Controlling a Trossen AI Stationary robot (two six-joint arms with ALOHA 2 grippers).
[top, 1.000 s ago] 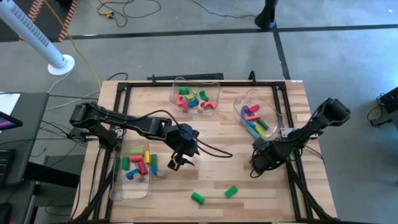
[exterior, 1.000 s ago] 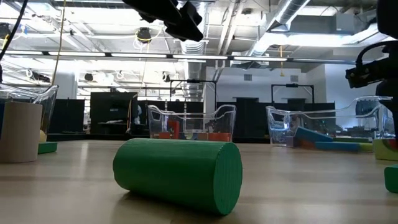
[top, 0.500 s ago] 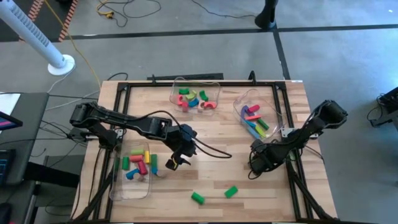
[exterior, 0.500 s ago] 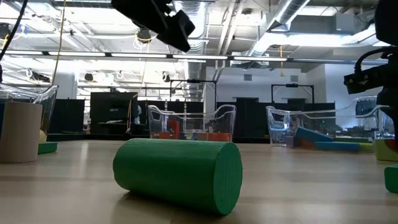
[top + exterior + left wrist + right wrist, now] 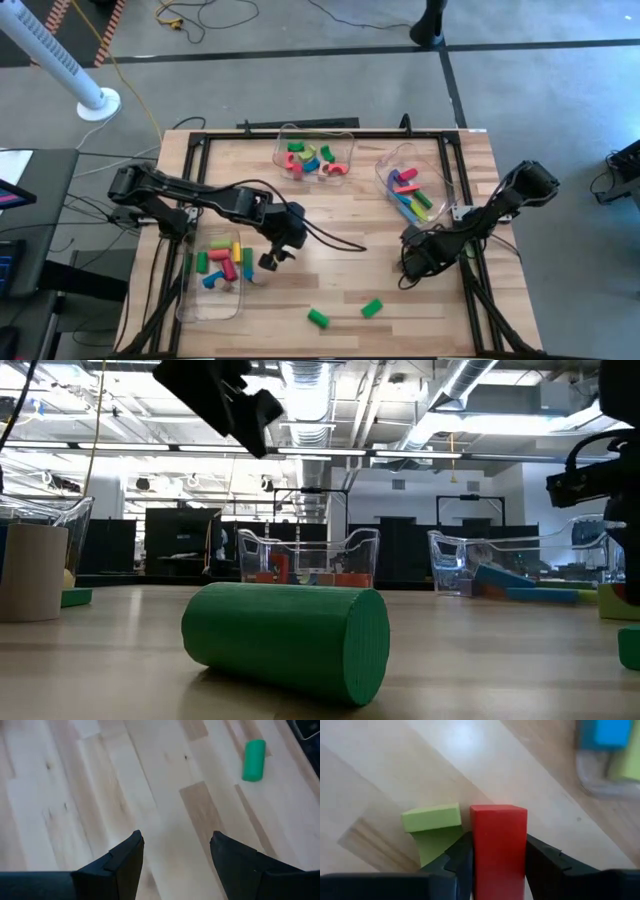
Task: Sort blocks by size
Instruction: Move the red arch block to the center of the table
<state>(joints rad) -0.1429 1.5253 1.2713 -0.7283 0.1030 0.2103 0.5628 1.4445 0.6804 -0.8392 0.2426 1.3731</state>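
fingers [image 5: 497, 865] pinching red block [image 5: 498, 845] (left fingers [image 5: 175, 855] apart)

table [image 5: 350, 215]: pale wood planks, smooth, with a soft sheen
bins [image 5: 410, 165]: clear plastic, glossy
green cylinder [image 5: 287, 638]: matt, finely ribbed side, foam-like
red block [image 5: 498, 847]: matt, smooth faces
light green block [image 5: 431, 817]: matt, smooth
right gripper [image 5: 495, 865]: dark fingers, matt plastic look
left gripper [image 5: 175, 857]: dark fingers, matt, smooth
table frame [image 5: 300, 132]: black metal bars
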